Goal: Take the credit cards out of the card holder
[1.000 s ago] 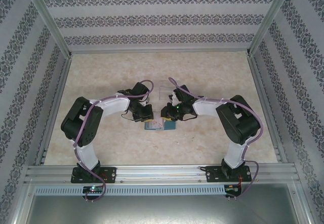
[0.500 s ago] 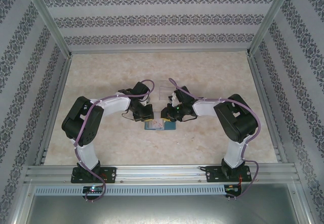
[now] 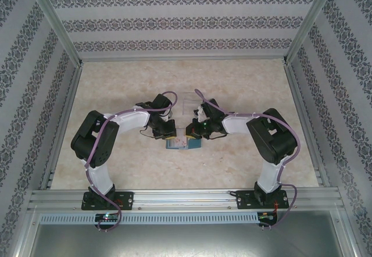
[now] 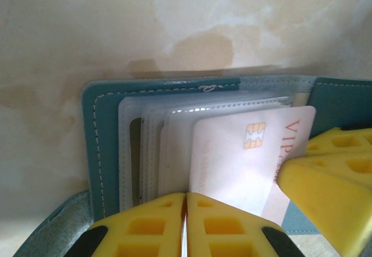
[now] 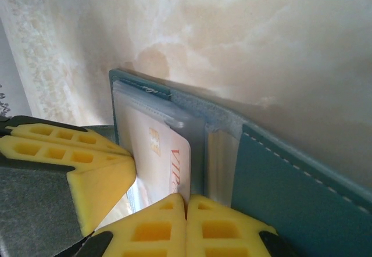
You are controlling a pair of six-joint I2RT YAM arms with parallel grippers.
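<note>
The pale card (image 4: pixel 244 158), printed with a chip and red lettering, sits part-way out of the clear sleeves (image 4: pixel 151 146) inside the open card holder (image 4: pixel 102 141), which lies flat on the marbled table (image 4: pixel 174 24) between the two arms, just nearer than a clear tray (image 3: pixel 187 102); the card looks thin, light and stiff, with a glossy face that would likely slip under a shallow pinch, so the exposed free edge is the place to hold it, gripped across its thickness and drawn out along the line of the sleeve rather than bent upward; the sleeves are soft film and would probably cling and drag, and the teal cover is limp and light enough to lift with the card unless pinned; the right gripper (image 5: pixel 186 228) has its yellow fingers pressed together, and the card's lettered edge runs straight into the seam between them, so I judge it to be pinching that edge; the left gripper (image 4: pixel 186 228) is likewise closed tight, fingers meeting with no gap, low over the near side of the holder beside the card's other edge; whether it nips a sleeve or merely presses the holder down I cannot tell; the two grippers sit almost touching over the wallet, so a clash during the pull is the main risk.
</note>
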